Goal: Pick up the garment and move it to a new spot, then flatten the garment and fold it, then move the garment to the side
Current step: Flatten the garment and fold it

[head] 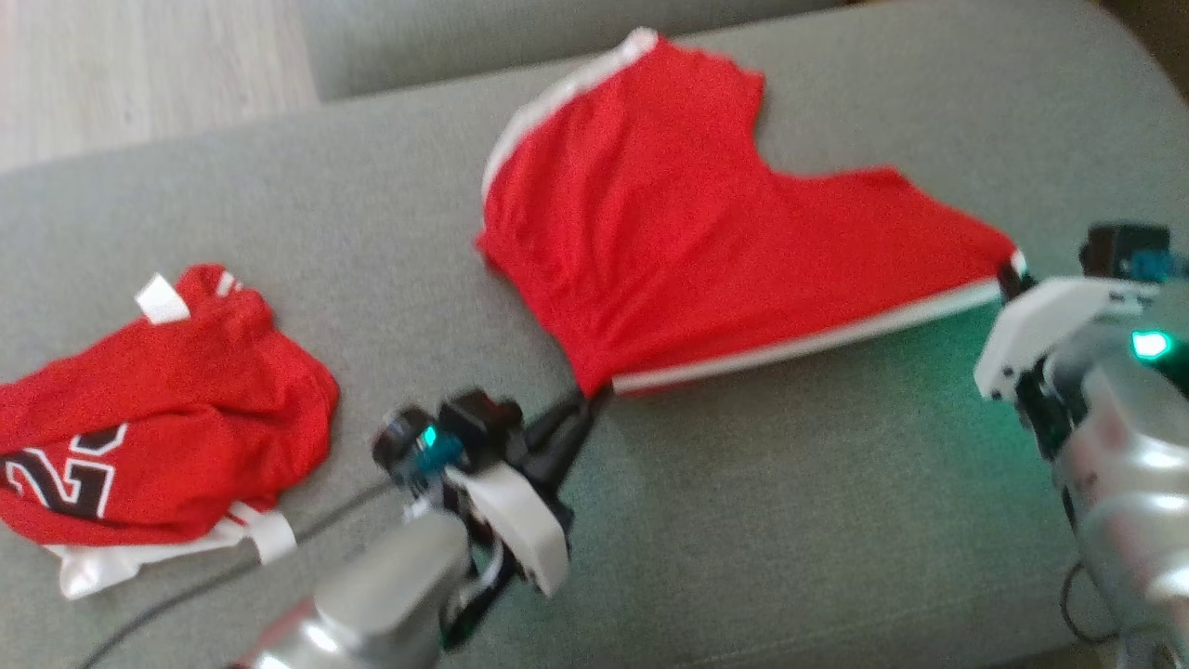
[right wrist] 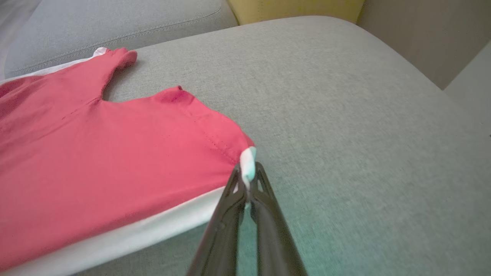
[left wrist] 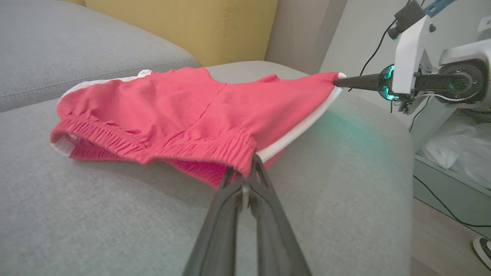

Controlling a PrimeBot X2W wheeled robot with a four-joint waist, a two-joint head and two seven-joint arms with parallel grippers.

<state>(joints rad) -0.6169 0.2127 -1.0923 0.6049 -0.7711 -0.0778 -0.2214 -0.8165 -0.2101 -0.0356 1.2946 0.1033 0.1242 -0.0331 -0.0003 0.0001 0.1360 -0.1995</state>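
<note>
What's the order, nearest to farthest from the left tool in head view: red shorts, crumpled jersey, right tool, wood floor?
1. red shorts: waistband corner pinched in the left tool.
2. crumpled jersey, at left.
3. right tool, at the shorts' right corner.
4. wood floor: upper left, beyond the sofa cushion.

I count two red garments, one shorts (head: 669, 232) and one jersey (head: 139, 418); one grey couch (head: 790, 520); one yellow cushion (left wrist: 184, 27); and my two grippers, left gripper (head: 594, 395) and right gripper (head: 1008, 274).
</note>
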